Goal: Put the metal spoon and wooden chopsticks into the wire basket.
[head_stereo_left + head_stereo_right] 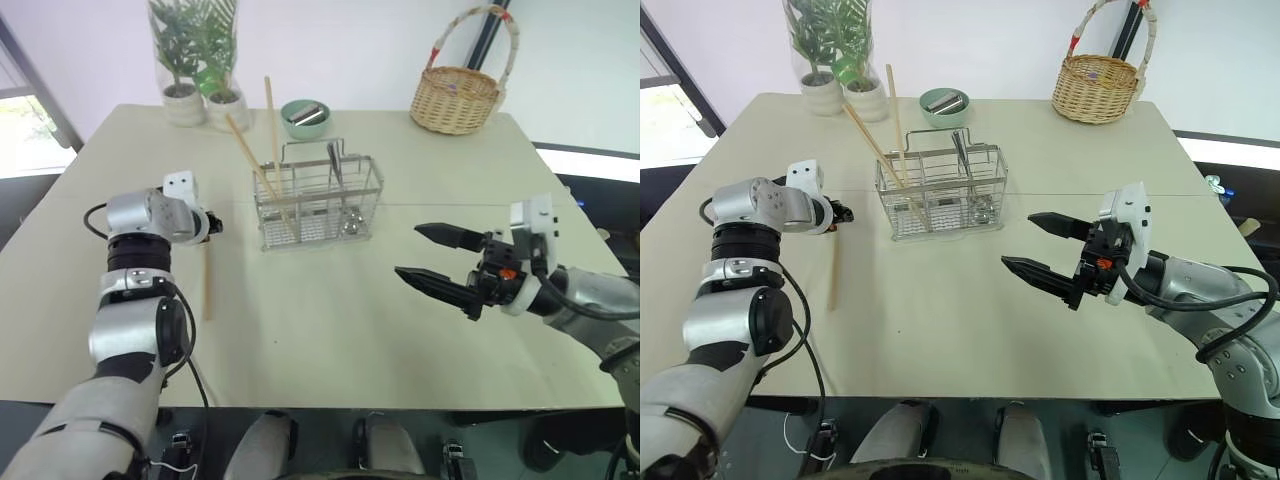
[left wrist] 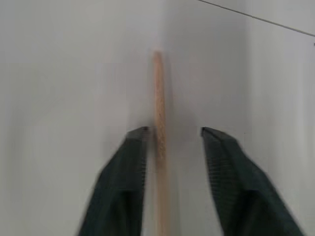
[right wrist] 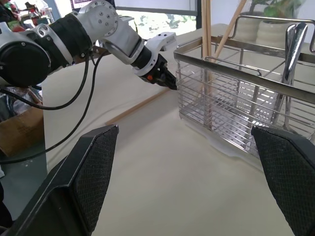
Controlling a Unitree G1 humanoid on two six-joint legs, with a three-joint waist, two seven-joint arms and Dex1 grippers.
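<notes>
Chopstick [image 2: 157, 98] between left pincer [image 2: 172, 135] fingers — open table [image 1: 400, 340] around.

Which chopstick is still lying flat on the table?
The chopstick on the table, between the left gripper fingers. The two other chopsticks stand leaning in the wire basket.

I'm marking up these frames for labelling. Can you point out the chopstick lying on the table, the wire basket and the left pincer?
chopstick on the table [image 1: 207, 285], left eye view, mid-shaft.
wire basket [image 1: 372, 189], left eye view, right-hand wall.
left pincer [image 2: 172, 135], left wrist view, midway between its fingertips.
</notes>
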